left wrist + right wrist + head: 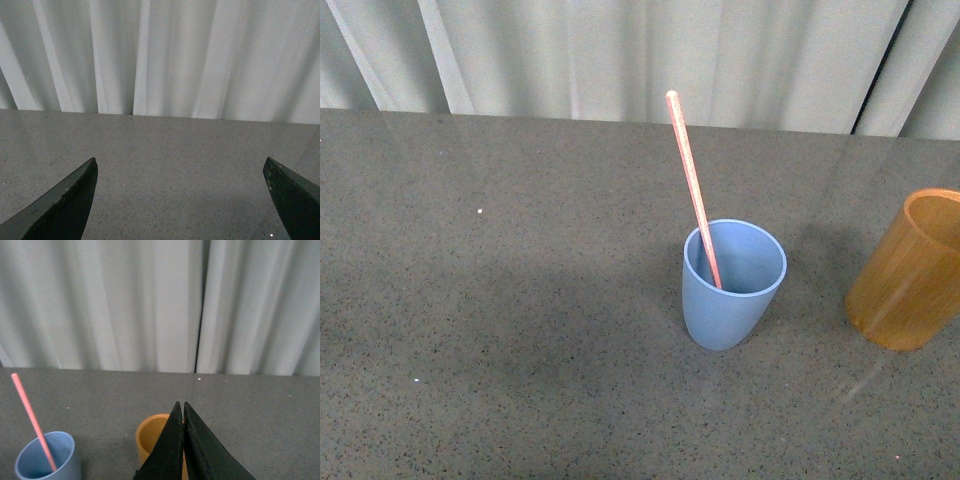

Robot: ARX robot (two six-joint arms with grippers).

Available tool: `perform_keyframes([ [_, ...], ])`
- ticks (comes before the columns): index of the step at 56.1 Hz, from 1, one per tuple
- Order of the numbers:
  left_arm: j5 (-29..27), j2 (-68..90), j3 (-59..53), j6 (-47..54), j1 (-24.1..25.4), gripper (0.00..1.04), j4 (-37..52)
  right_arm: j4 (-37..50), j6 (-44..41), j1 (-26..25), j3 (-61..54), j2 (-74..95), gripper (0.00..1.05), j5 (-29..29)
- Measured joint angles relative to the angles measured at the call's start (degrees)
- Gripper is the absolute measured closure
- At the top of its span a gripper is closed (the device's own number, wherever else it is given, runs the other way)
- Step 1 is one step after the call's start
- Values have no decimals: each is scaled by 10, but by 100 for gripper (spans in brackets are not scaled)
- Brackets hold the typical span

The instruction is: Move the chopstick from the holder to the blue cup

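Grey speckled tabletop before pale curtains carries the blue cup with one pinkish-red chopstick leaning inside, the orange-brown holder standing apart to its right, while the left gripper gapes wide and empty and the right gripper is pressed closed, gripping nothing.
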Motion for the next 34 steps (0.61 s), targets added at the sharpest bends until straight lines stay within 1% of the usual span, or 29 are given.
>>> perform_keyframes([
  [5, 0, 0, 0, 0, 0, 7, 0, -9, 0, -16, -6, -16, 104, 2],
  [29, 0, 0, 0, 0, 0, 7, 0, -35, 0, -17, -29, -77, 104, -2],
  [32, 0, 0, 0, 0, 0, 7, 0, -69, 0, -17, -28, -104, 104, -2],
  [34, 0, 0, 0, 0, 0, 7, 0, -113, 0, -17, -29, -136, 104, -2],
])
